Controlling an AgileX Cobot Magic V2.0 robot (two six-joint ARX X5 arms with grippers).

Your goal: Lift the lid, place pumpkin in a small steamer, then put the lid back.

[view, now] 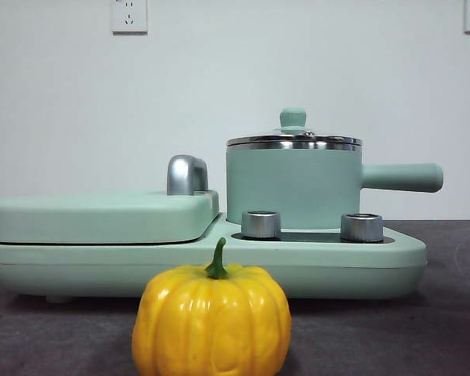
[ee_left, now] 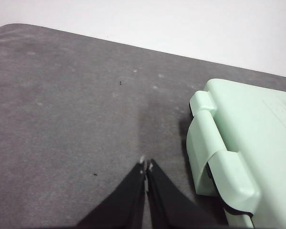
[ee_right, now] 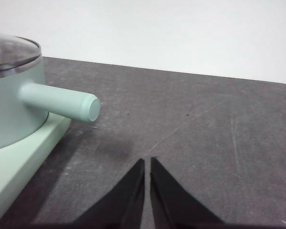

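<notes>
Pumpkin (view: pixel 211 319) at the near edge of the dark grey counter (view: pixel 446 313), upright, green stem up, just in front of the mint-green cooker base (view: pixel 219 270) and apart from it. Bare counter to either side of the pumpkin in the front view.

Small steamer (view: pixel 294 186) standing on the right half of the cooker base, behind two silver dials (view: pixel 261 224). Straight side handle (view: pixel 399 177) jutting out level to the right, past the base's rounded right edge, with only air beneath its tip. Lid (view: pixel 294 141) seated flat on the steamer's silver rim, mint-green knob (view: pixel 293 119) on top, nothing above it but white wall.

Wide flat mint-green cover (view: pixel 102 215) filling the left half of the base, chrome arch handle (view: pixel 186 174) at its back right corner, close to the steamer's left wall.

Left hand (ee_left: pixel 146 167) low over bare counter, jaws pressed together, holding nothing; hinged end of the cooker base (ee_left: pixel 229 157) just beside it, a broad stretch of open counter on the other side up to the far rounded corner.

Right hand (ee_right: pixel 147 164) likewise over bare counter, jaws pressed together, nothing between them; steamer's handle end (ee_right: pixel 88 107) near and off to one side, open counter running out to the far edge.
</notes>
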